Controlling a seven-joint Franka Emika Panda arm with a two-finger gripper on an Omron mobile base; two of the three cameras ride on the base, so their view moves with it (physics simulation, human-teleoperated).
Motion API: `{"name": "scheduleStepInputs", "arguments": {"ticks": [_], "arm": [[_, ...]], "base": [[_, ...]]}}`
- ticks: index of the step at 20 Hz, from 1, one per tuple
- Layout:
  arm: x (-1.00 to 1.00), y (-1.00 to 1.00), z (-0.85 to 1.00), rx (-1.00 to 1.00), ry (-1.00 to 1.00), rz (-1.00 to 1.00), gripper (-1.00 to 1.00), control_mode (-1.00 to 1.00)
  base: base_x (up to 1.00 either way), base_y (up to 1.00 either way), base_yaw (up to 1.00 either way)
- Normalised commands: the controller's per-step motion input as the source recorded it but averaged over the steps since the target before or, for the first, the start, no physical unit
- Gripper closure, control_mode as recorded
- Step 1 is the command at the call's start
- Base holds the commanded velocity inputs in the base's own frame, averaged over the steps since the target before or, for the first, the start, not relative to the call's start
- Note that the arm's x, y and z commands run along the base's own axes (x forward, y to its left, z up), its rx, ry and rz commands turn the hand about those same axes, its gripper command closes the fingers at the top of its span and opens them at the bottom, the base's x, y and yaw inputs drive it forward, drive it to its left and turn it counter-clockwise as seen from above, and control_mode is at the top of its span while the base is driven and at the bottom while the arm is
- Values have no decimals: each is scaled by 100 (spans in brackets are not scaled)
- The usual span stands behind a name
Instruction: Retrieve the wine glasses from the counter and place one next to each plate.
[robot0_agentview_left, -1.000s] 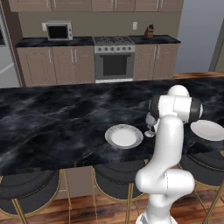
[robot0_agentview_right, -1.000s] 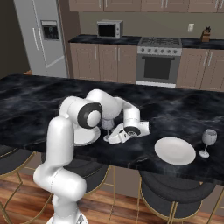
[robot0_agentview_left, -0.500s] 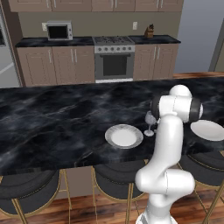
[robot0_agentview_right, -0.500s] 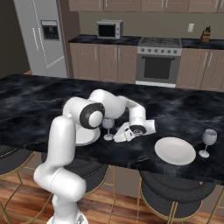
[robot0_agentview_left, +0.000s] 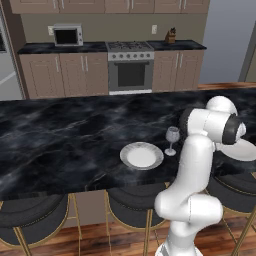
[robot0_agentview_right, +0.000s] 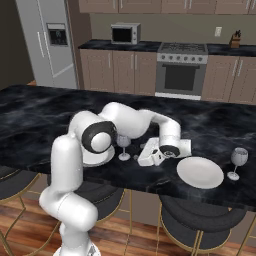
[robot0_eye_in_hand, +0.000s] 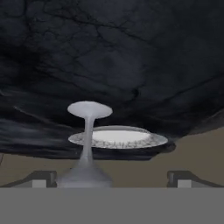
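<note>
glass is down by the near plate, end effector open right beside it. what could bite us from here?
1. The open end effector sits low and close to the standing wine glass; a sideways sweep on retreat could tip it.
2. The glass stands close beside its plate, so a nudge might knock it onto the rim.
3. The arm's elbow hangs to the right of that plate; a low swing could drag it.
</note>
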Motion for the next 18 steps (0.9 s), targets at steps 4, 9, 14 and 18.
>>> {"name": "scheduleStepInputs", "arguments": {"ticks": [4,9,14,18], "arm": [[-77,-10,100,0,-29,-5,-100,-100],[-89,30,100,-6,-39,-5,-100,-100],[-73,100,99,-13,-47,0,-100,-100],[-56,97,88,-9,-44,0,-100,-100]], "base": [[0,0,0],[0,0,0],[0,0,0],[0,0,0]]}}
